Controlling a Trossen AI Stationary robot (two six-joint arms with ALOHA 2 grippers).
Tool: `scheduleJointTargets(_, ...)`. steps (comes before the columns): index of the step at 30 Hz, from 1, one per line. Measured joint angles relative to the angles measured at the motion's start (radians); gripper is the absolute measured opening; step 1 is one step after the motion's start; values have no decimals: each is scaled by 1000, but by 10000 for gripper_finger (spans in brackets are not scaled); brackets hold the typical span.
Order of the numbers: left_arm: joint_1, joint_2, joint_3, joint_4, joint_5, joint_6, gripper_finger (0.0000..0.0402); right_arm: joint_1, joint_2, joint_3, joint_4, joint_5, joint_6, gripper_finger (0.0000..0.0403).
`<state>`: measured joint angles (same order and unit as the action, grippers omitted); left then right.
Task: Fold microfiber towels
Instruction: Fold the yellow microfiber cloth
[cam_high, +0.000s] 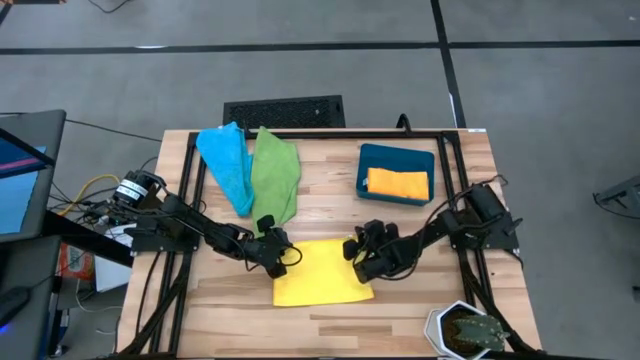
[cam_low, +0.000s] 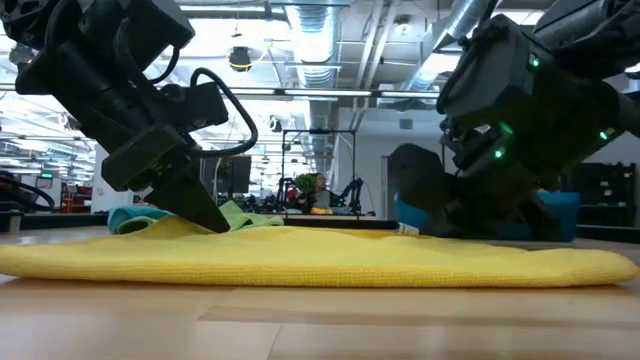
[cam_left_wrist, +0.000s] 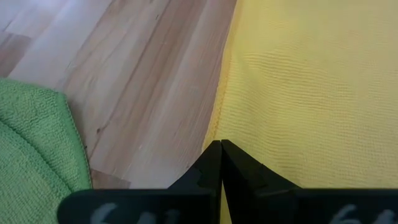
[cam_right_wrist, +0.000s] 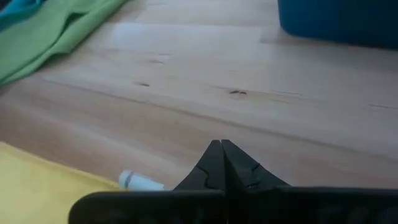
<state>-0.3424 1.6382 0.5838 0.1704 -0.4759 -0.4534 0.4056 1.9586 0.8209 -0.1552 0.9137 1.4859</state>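
Note:
A yellow towel (cam_high: 320, 272) lies flat on the wooden table, near its front middle. My left gripper (cam_left_wrist: 221, 148) is shut, and its tips sit at the towel's far left edge. My right gripper (cam_right_wrist: 222, 147) is shut over bare wood just beyond the towel's far right corner, where a white tag (cam_right_wrist: 140, 180) lies. I cannot tell whether it touches the table. A green towel (cam_high: 275, 175) and a light blue towel (cam_high: 225, 160) lie crumpled side by side at the far left. An orange towel (cam_high: 398, 183) lies folded in the teal bin (cam_high: 397, 157). My left gripper's shut fingertips meet the yellow towel's left edge (cam_left_wrist: 214, 127) near its far corner. They slant down from the table's left. I cannot tell whether any cloth is caught between them. The towel lies flat on the table (cam_low: 300, 262).
A black frame (cam_high: 440, 140) runs around the table's far and side edges. A potted plant (cam_high: 465, 330) stands at the near right corner. Bare wood (cam_high: 330, 185) shows between the green towel and the bin.

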Motion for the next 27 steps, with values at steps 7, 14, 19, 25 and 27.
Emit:
scheduleJointTargets(7, 0, -20, 0, -9, 1, 4, 0, 15, 33, 2, -12, 24, 75, 8)
scheduleJointTargets(14, 0, -154, 0, -13, 0, 49, 0, 21, -129, -3, -74, 82, -13, 8)
scheduleJointTargets(19, -6, -216, 0, -22, -23, -33, 0, 68, -235, -2, -1, 166, -194, 9)
scheduleJointTargets(25, -51, -135, 0, 25, -109, -57, 0, 97, -142, -4, 4, 148, -147, 9)
scheduleJointTargets(27, -51, -83, 0, 46, -110, -53, 0, 88, -95, -2, 20, 148, -87, 9)
